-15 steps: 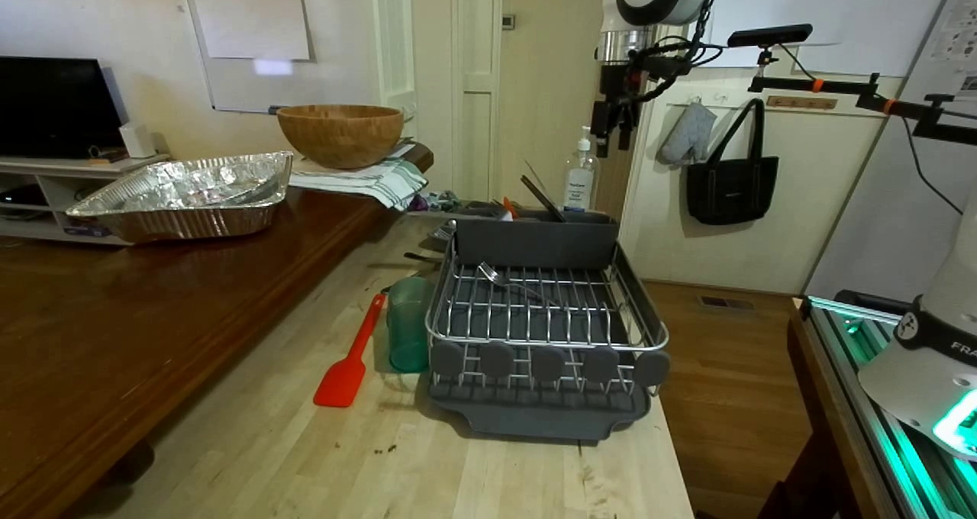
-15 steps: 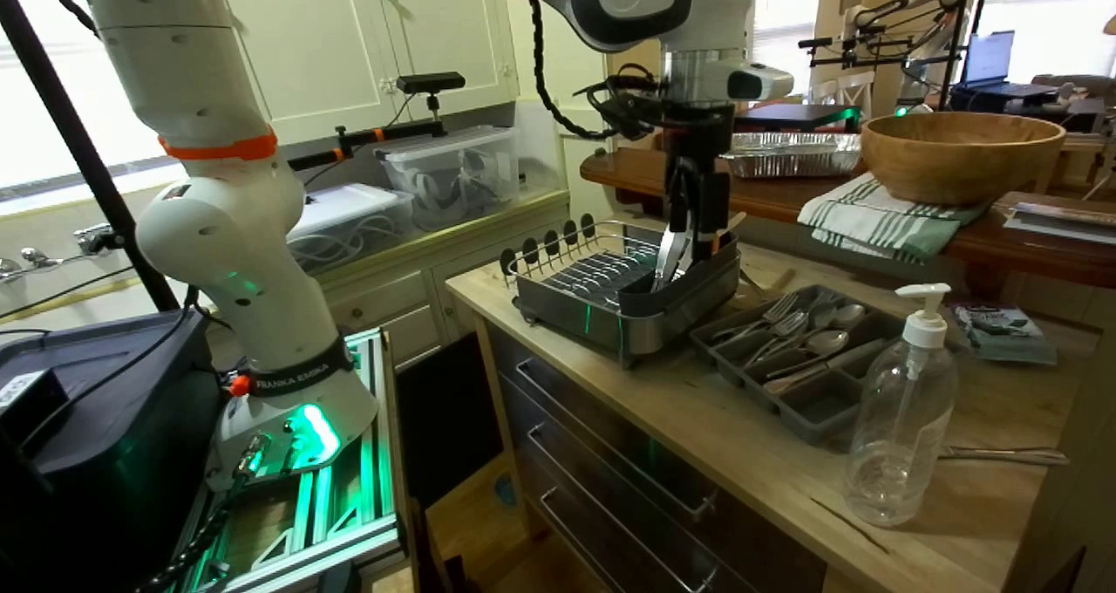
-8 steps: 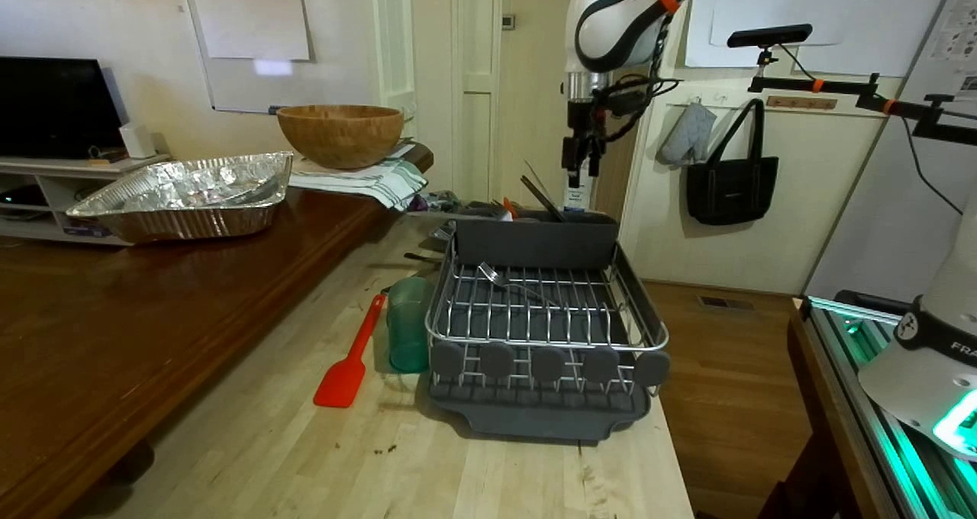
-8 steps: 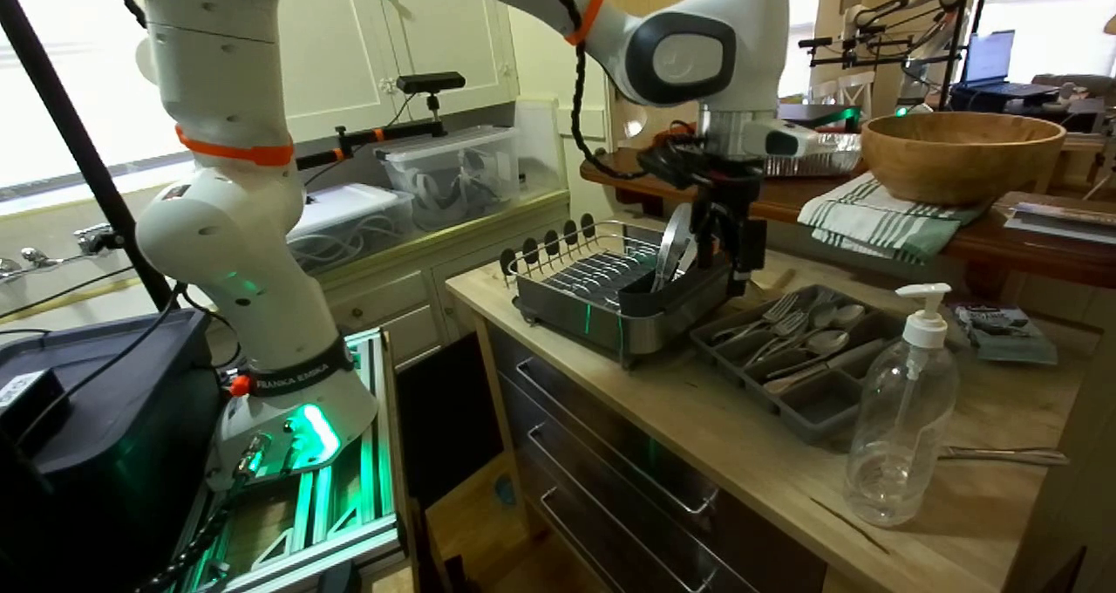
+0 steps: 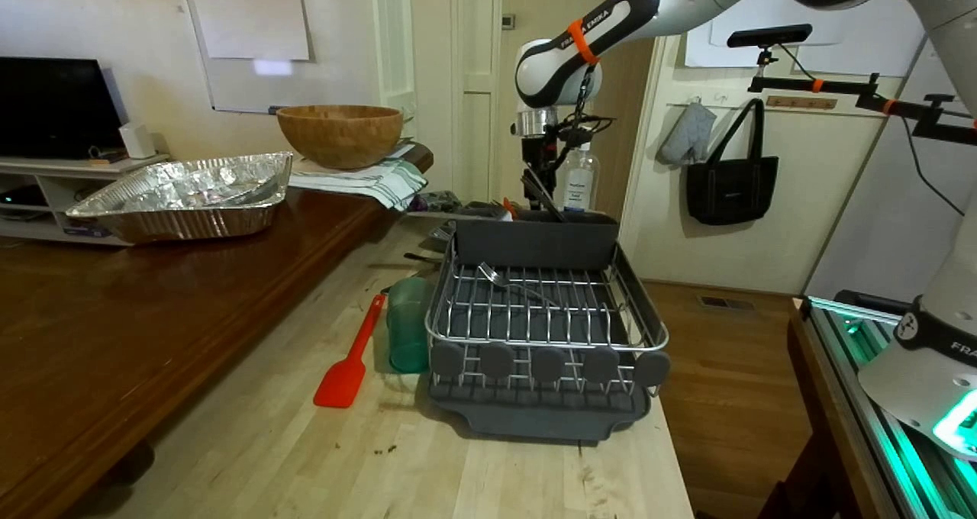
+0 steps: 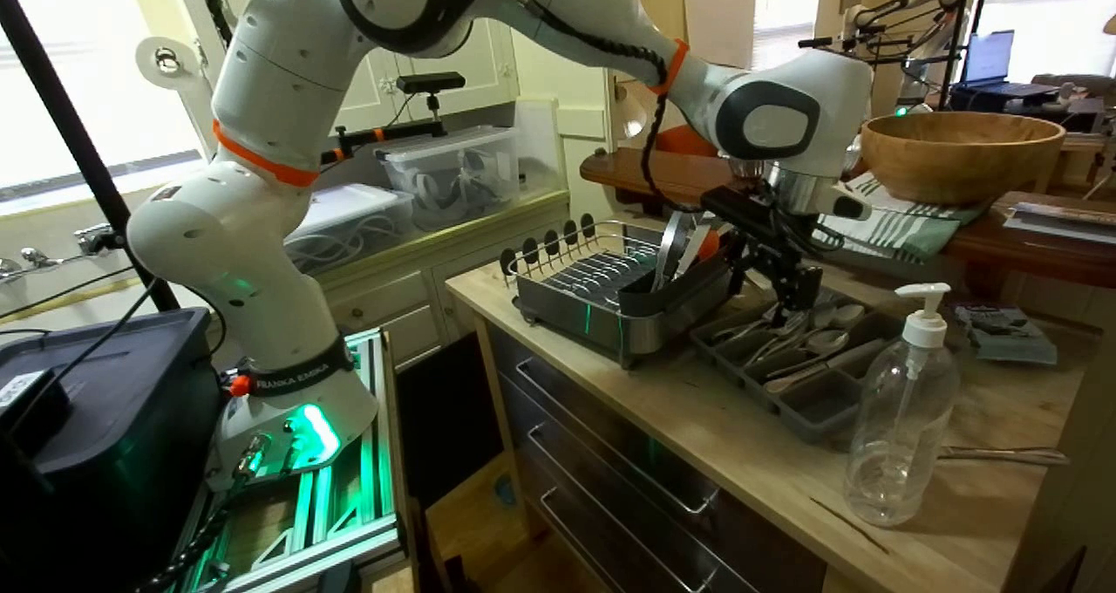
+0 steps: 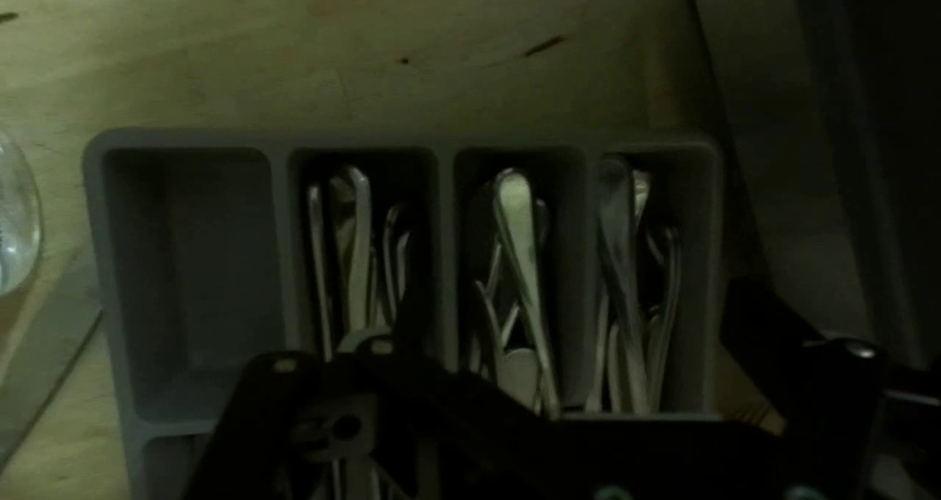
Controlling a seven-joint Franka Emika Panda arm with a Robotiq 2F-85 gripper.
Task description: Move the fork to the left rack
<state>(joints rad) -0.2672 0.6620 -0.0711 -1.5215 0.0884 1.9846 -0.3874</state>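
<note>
Two fingers (image 6: 795,293) hang wide apart over one gray tray (image 7: 191,265), where three slots (image 7: 695,220) show silverware (image 7: 519,213). One shiny fork (image 5: 498,279) lies slanted inside one gray rack (image 5: 534,244).

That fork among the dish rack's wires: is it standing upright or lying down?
Lying down: in an exterior view, the fork stretches slantwise across the dish rack. Whether it's perfectly flat, I cannot tell.

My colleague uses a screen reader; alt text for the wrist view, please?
Open gripper over a gray cutlery tray, with metal cutlery in three side-by-side compartments. The image is too dim to identify each piece.
</note>
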